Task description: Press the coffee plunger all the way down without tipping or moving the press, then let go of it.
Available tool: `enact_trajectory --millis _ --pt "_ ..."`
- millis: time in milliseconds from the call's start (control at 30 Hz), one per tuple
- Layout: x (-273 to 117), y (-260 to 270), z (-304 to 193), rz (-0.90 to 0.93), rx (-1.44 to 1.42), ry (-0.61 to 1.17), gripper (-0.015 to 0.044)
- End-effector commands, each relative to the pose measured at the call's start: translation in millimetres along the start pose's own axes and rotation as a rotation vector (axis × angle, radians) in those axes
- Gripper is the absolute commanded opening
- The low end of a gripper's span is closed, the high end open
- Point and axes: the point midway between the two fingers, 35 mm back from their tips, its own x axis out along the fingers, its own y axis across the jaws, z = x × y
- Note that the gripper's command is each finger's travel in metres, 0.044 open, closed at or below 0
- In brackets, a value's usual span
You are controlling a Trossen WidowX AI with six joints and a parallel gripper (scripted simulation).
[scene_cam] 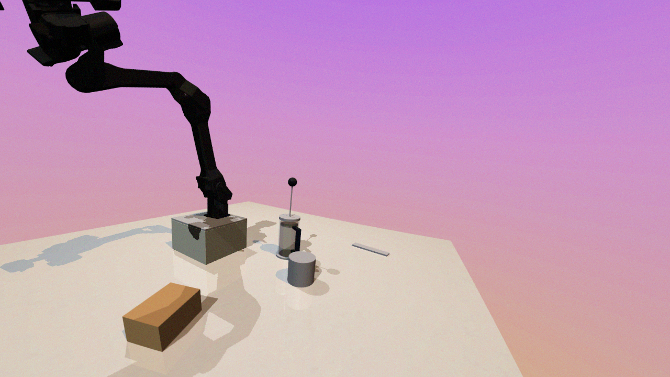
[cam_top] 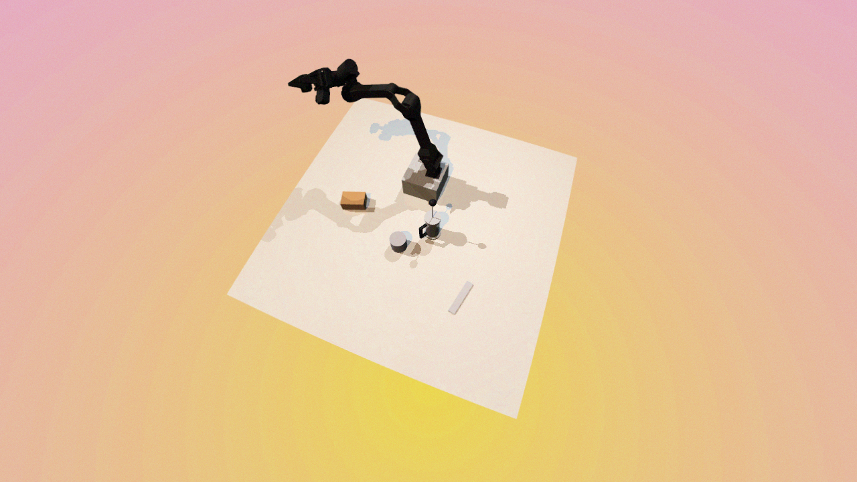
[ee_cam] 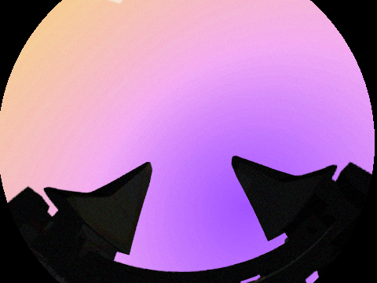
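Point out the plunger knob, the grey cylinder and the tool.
plunger knob (scene_cam: 292, 181): exterior view, on the black ball.
grey cylinder (scene_cam: 301, 272): exterior view, on its side wall.
tool (ee_cam: 191, 169): wrist view, midway between the open fingertips.

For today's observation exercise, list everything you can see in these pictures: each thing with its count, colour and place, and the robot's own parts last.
Table top: one, cream-white, square, under everything.
Coffee press: one, clear glass with a dark handle, upright just in front of the arm's base; its plunger knob, black, stands high on a thin rod.
Cylinder: one, grey, upright close beside the press.
Box: one, orange-brown, lying near a table edge, apart from the rest.
Flat bar: one, pale grey, lying alone beyond the press.
Base block: one, grey-green, carrying the arm.
Arm: one, black, raised high and reaching away from the press.
Gripper: one, black, open, nothing between its fingers.
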Motion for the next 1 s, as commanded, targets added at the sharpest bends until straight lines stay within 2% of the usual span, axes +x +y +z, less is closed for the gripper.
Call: enact_trajectory --millis 0,233,400,533,733,967 --pt "2 -2 1 -0.002 0.014 -0.001 0.0426" --pt "41 -52 31 -0.035 0.327 -0.017 0.0440" --pt "77 -116 81 -0.029 0.762 -0.085 0.0440" --pt "87 -172 128 0.022 1.106 -0.173 0.0440" --pt "67 -253 200 0.184 1.577 -0.326 0.0440" --pt "-5 -327 274 0.511 1.984 -0.491 0.0440"
